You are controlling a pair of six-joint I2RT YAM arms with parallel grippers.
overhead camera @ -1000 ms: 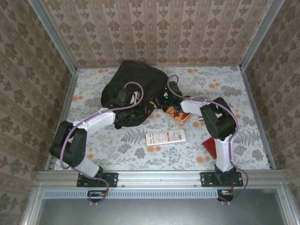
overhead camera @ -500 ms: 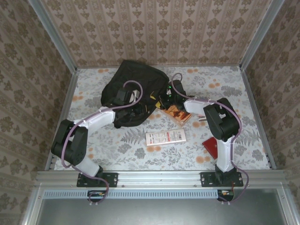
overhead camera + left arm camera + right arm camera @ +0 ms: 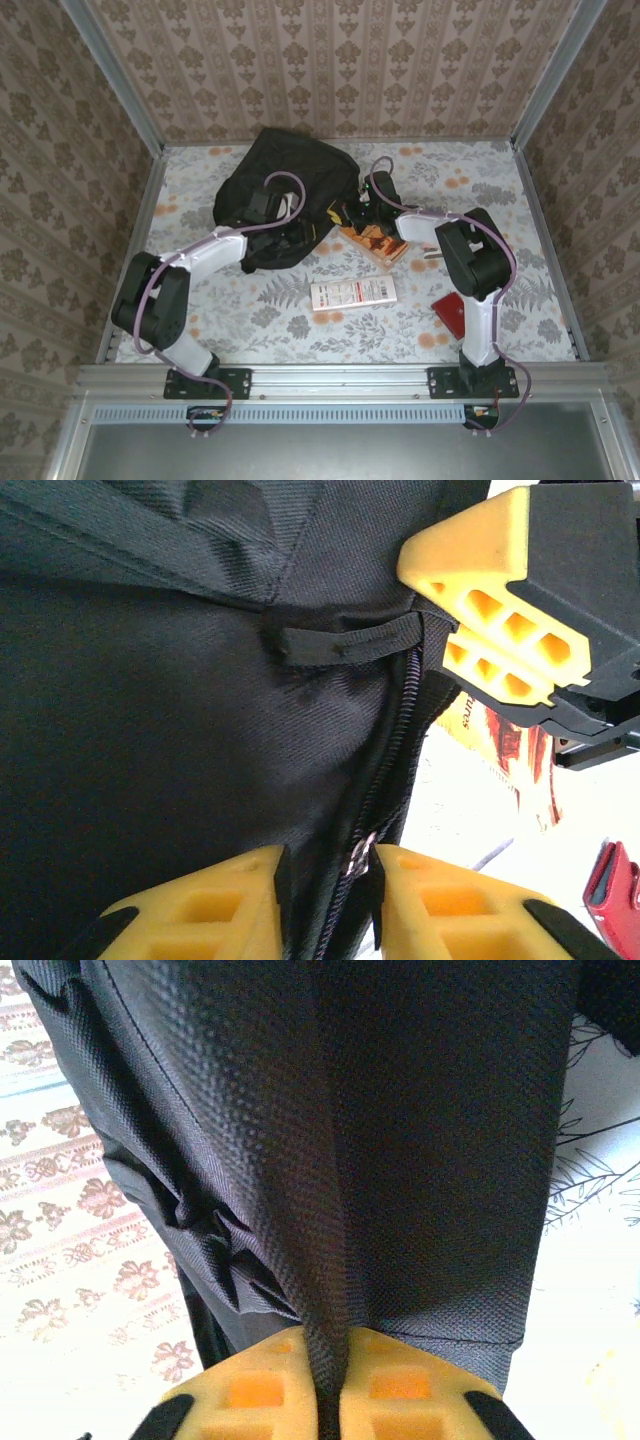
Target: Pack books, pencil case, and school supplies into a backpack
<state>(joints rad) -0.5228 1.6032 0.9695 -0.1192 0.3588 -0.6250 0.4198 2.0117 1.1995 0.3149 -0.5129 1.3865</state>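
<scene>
1. The left gripper (image 3: 328, 900) sits at the near right edge of the backpack (image 3: 290, 175). Its jaws are a little apart astride the zip, and I cannot tell whether they pinch it.
2. The black backpack lies slumped on the table (image 3: 500, 200).
3. The right gripper (image 3: 325, 1390) is clamped on a fold of fabric at the backpack's right edge.
4. The orange book (image 3: 375, 240) lies flat just right of the backpack.
5. A white booklet (image 3: 352, 293) lies in front of the backpack, apart from it.

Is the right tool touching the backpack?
Touching. Right wrist view: the right tool is pinched shut on a fold of the backpack.
</scene>
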